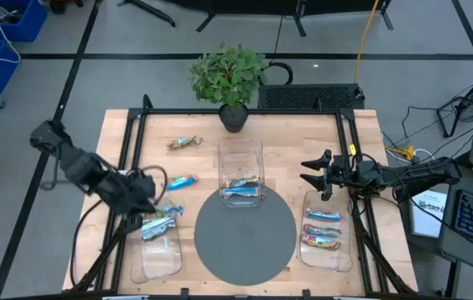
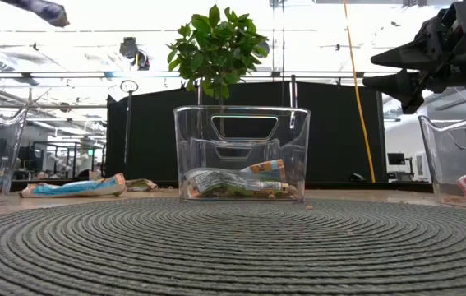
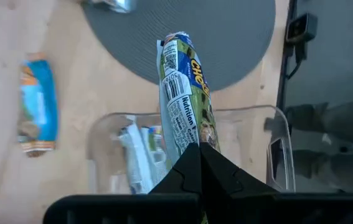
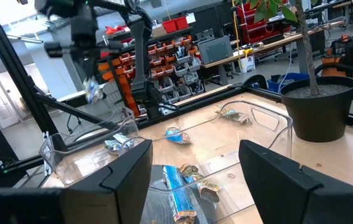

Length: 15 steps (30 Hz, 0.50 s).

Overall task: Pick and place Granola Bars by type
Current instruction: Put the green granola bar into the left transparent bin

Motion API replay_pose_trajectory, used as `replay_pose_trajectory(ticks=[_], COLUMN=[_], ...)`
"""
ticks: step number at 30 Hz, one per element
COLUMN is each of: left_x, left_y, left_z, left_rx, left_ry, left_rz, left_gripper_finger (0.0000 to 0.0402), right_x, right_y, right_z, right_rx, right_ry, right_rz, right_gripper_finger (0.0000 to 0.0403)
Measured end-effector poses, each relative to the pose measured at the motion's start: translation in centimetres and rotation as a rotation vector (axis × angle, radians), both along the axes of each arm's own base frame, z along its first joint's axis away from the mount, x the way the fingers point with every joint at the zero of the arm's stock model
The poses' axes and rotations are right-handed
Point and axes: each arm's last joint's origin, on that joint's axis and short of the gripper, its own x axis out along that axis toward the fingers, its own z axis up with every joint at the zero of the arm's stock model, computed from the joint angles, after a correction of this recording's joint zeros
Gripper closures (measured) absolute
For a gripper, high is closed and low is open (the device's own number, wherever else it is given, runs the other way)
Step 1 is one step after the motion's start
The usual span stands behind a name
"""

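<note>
Green-and-blue bar (image 3: 185, 93) pinched in left hand (image 3: 199, 163) above tray (image 3: 276, 134).

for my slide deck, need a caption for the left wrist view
Left pincer shut on a granola bar, above the clear tray.

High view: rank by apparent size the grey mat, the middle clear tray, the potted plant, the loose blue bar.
1. grey mat
2. potted plant
3. middle clear tray
4. loose blue bar
</note>
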Motion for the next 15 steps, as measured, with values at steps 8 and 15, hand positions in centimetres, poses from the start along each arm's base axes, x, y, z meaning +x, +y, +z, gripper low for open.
replay_pose_trajectory(ticks=[8,15], left_x=[0.0,-1.3], left_y=[-3.8,-5.3], left_z=[-4.6,-7.2], left_rx=[-0.082,-0.077], left_ry=[0.002,0.009], left_rz=[0.027,0.047], left_gripper_finger=[0.0402,0.0402], right_x=[0.0,0.0], right_y=[0.0,0.0], right_z=[0.0,0.0], right_rx=[0.000,0.000], right_ry=[-0.001,0.000], right_rz=[0.000,0.000], right_gripper_finger=[0.0170,0.0170])
